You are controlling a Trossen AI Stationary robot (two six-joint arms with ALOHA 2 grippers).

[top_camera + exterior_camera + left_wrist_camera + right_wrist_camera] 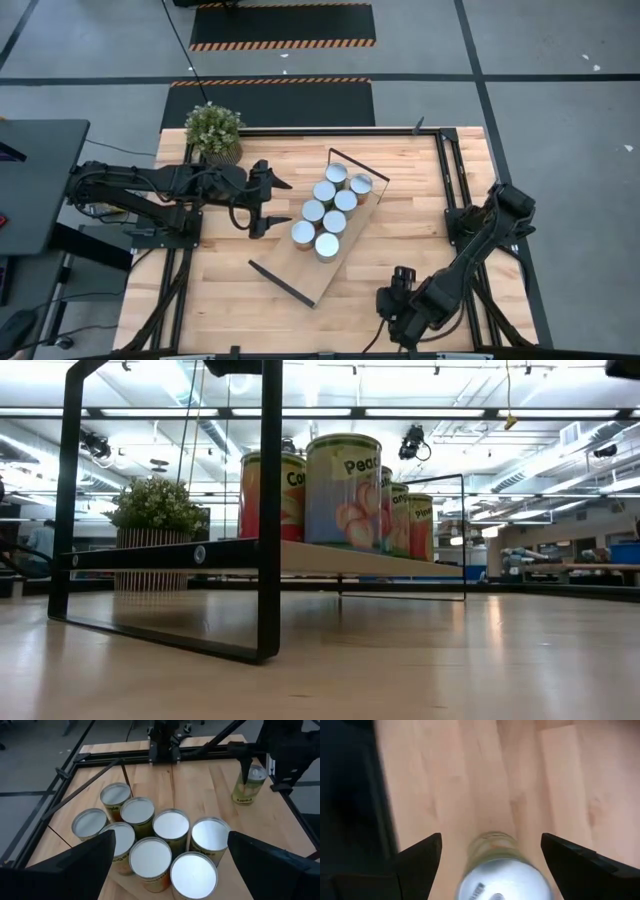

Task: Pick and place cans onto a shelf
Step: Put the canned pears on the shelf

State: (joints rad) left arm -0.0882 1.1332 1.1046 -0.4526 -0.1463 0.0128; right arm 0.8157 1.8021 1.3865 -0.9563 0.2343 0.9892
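Several cans (325, 215) with silver tops stand close together on the far half of the light-wood shelf (295, 270), which lies slantwise mid-table. They also show in the low view (343, 490) and the left wrist view (170, 827). My left gripper (283, 203) is open and empty, just left of the cans. One more can (248, 785) stands upright on the table near the front right. My right gripper (402, 283) is open above it, its fingers well apart on either side of the can (497, 865). The gripper hides this can in the high view.
A potted green plant (213, 130) stands at the table's far left corner, behind my left arm. The shelf's black wire end frames (270, 510) rise at both short ends. Bare tabletop lies between the shelf and my right gripper (370, 260).
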